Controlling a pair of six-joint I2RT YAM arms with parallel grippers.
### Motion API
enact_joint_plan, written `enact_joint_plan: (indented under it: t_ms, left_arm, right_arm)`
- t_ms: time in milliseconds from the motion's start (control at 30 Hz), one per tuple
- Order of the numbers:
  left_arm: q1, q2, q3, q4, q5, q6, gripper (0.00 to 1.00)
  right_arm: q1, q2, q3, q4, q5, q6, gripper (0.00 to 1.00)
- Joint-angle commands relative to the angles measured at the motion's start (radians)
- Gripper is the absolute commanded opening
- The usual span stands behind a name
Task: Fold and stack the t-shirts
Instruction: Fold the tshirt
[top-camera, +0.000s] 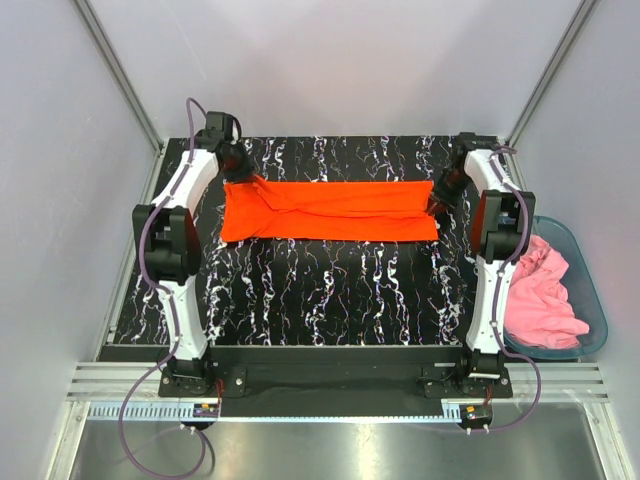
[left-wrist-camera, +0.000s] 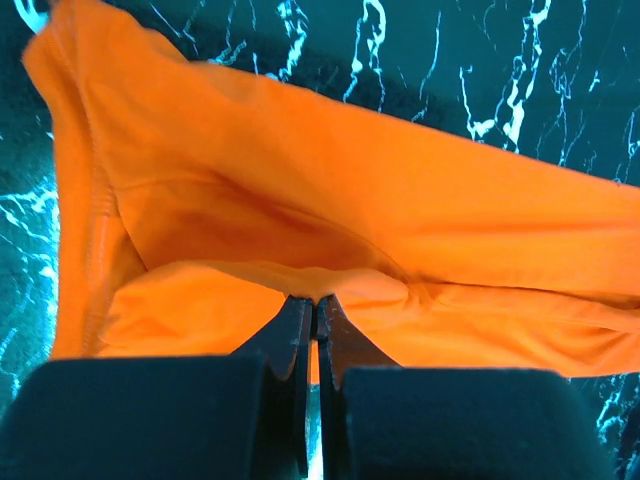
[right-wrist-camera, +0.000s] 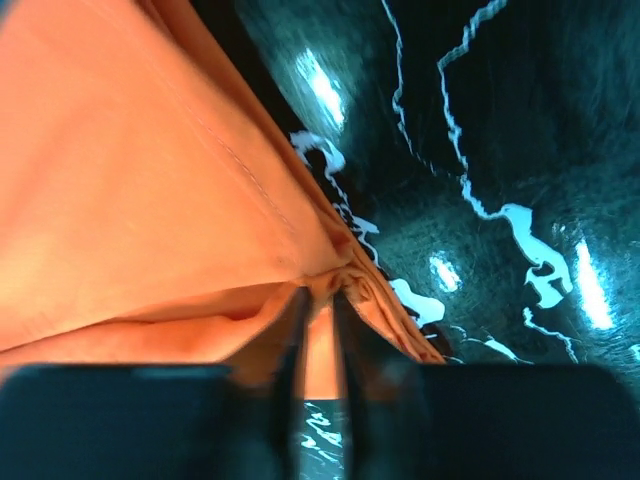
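The orange-red t-shirt (top-camera: 330, 211) lies as a long folded strip across the far half of the black marbled table (top-camera: 330, 290). My left gripper (top-camera: 240, 164) is shut on its far left edge; the left wrist view shows the cloth (left-wrist-camera: 330, 200) pinched between the fingertips (left-wrist-camera: 316, 302). My right gripper (top-camera: 440, 196) is opening at the shirt's right end; the right wrist view shows the bunched hem (right-wrist-camera: 150, 190) between the jaws (right-wrist-camera: 320, 295). The pink t-shirt (top-camera: 543, 295) lies crumpled in a bin at the right.
A blue-grey plastic bin (top-camera: 592, 300) stands off the table's right edge beside the right arm. Grey walls with metal frame posts (top-camera: 120, 70) enclose the table on three sides. A metal rail (top-camera: 330, 385) runs along the near edge.
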Motion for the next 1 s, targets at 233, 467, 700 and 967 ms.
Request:
enact_joint_plan:
  t_ms: [233,467,700,967]
  left_arm:
    - [0.012,-0.005,0.069,-0.025,-0.11,0.123,0.49]
    - [0.06,-0.301,-0.298,-0.012,0.016,0.111,0.67]
    - [0.119,-0.323,-0.478,0.04,0.063,0.139,0.73]
    - [0.187,-0.186,-0.455,0.044,0.091,0.137,0.72]
  right_arm:
    - [-0.032,0.015,0.295,-0.189,0.082,-0.113,0.5]
    - [0.048,-0.257,-0.126,0.083,-0.196,-0.064,0.57]
    - [0.087,-0.228,-0.245,0.135,-0.282,-0.099,0.55]
    - [0.07,-0.278,-0.329,0.131,-0.249,-0.124,0.52]
